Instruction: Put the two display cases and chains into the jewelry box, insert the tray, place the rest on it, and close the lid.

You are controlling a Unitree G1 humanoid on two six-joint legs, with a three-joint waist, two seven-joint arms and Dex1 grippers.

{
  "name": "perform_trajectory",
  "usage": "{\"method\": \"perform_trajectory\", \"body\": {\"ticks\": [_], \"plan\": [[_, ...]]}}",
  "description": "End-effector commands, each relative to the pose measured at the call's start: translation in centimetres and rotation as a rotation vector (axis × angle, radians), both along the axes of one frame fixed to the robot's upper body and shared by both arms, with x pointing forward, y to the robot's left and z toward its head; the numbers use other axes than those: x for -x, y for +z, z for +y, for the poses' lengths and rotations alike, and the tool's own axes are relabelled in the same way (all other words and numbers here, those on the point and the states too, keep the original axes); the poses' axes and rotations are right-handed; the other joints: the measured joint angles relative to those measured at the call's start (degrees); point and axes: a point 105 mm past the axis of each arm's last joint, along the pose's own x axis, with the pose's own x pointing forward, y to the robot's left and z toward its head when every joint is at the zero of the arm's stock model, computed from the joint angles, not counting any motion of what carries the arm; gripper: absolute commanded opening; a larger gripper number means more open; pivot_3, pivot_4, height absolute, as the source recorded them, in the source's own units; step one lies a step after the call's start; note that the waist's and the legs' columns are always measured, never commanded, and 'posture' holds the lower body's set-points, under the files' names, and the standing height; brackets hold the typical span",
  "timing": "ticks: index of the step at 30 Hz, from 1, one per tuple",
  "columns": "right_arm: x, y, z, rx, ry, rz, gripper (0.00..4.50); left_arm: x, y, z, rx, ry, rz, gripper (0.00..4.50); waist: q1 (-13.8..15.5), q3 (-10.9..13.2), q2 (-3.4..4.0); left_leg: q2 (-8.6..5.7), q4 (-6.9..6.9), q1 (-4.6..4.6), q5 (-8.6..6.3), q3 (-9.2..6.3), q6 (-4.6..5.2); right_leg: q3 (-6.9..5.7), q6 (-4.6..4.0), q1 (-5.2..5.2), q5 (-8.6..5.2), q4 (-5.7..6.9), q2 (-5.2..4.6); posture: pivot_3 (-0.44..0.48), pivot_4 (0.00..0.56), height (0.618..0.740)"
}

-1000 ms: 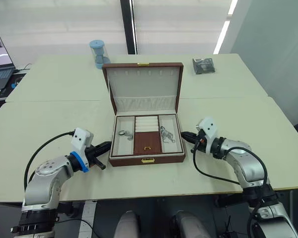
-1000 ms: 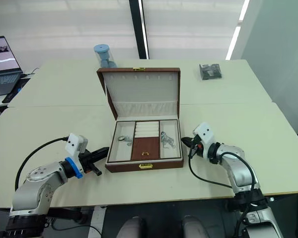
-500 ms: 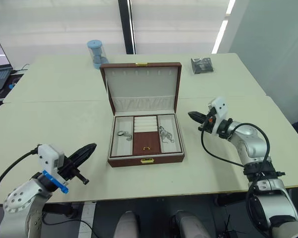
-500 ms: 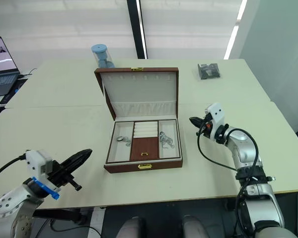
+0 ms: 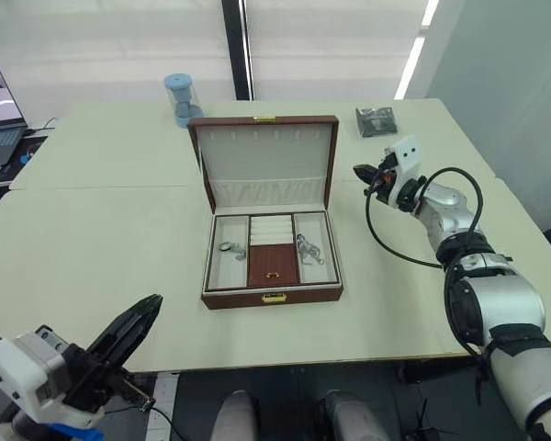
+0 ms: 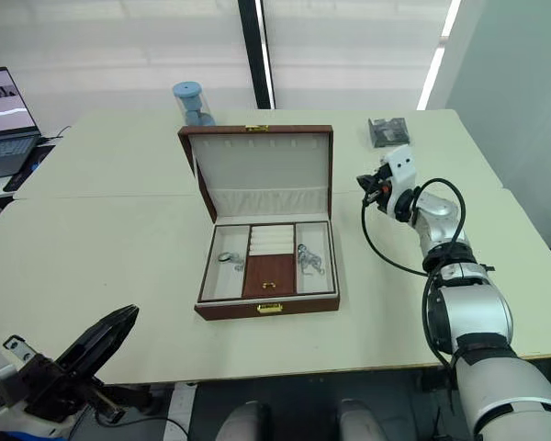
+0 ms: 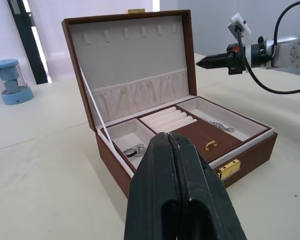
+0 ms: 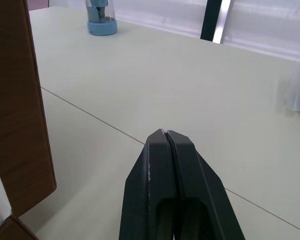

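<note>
The left gripper [image 5: 138, 323] hangs high above the near edge of the surface [image 5: 92, 230], its jaws pressed together and holding nothing. A little farther, in the middle, stands the jewelry box [image 5: 272, 296] with the tray [image 5: 272, 264] already seated inside it; small silvery pieces, probably the chains [image 5: 309, 248], lie in the side compartments. The lid [image 5: 266, 165] stands upright behind, so the step in hand is, I judge, to close it.

The right gripper [image 5: 362, 172] hovers beside the right edge of the lid, jaws also closed and empty. To do it well, it should go behind the top edge of the lid and push forward slowly, so the box does not slide. A dark packet [image 5: 376, 120] and a blue cylinder [image 5: 180, 99] rest far back.
</note>
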Motion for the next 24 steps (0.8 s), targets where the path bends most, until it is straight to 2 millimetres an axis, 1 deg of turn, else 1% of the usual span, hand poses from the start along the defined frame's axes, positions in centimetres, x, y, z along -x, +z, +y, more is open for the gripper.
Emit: {"method": "perform_trajectory", "body": {"ticks": [1, 4, 8, 14, 18, 21, 24], "plan": [[-0.5, 2.3, 0.3, -0.026, -0.015, -0.066, 0.04, 0.3, 0.9, -0.3, -0.018, 0.023, -0.054, 0.0, -0.02, 0.0, 0.0, 0.0, 0.0, 0.0, 0.0, 0.0, 0.0, 0.0, 0.0, -0.01, 0.0, 0.0, 0.01, 0.0, 0.15, 0.74], [-0.6, 2.8, 1.3, -0.022, 0.002, -0.08, 0.04, 0.5, 1.0, -0.7, -0.013, 0.028, -0.063, 0.0, -0.04, 0.0, 0.0, 0.0, 0.0, 0.0, 0.0, 0.04, 0.0, 0.03, -0.01, -0.03, 0.0, 0.01, 0.05, 0.0, 0.15, 0.74], [-0.6, 3.4, 2.0, -0.026, 0.014, -0.096, 0.04, 0.4, 0.8, -0.6, -0.014, 0.031, -0.06, 0.0, -0.04, 0.01, 0.01, 0.02, -0.01, -0.01, 0.0, 0.09, 0.0, 0.07, -0.01, -0.07, 0.01, 0.02, 0.06, 0.0, 0.15, 0.74], [-0.6, 5.4, 3.7, -0.074, 0.06, -0.138, 0.04, 0.1, 0.8, -0.6, -0.02, 0.021, -0.064, 0.0, -0.18, 0.01, 0.01, 0.02, -0.03, -0.02, 0.0, 0.4, 0.0, 0.38, -0.03, -0.28, 0.02, 0.13, 0.13, 0.0, 0.15, 0.74], [0.1, 6.7, 5.6, -0.119, 0.176, -0.151, 0.04, -0.1, 0.7, -0.9, -0.014, 0.007, -0.061, 0.0, -0.45, 0.01, 0.01, 0.04, -0.04, 0.0, -0.02, 0.58, 0.03, 0.58, -0.03, -0.37, 0.02, 0.13, 0.19, 0.0, 0.15, 0.74], [1.1, 7.2, 7.2, -0.123, 0.303, -0.156, 0.04, -0.2, 0.7, -1.0, -0.01, 0.005, -0.062, 0.0, -0.52, 0.01, 0.01, 0.06, -0.04, 0.01, -0.04, 0.64, 0.05, 0.63, -0.03, -0.38, 0.03, 0.13, 0.2, 0.0, 0.15, 0.74], [2.2, 7.2, 8.1, -0.111, 0.427, -0.147, 0.04, -0.2, 0.6, -1.0, -0.009, 0.004, -0.06, 0.0, -0.7, 0.01, 0.01, 0.08, -0.04, 0.02, -0.05, 0.69, 0.06, 0.68, -0.03, -0.4, 0.03, 0.13, 0.2, 0.0, 0.15, 0.74]]}}
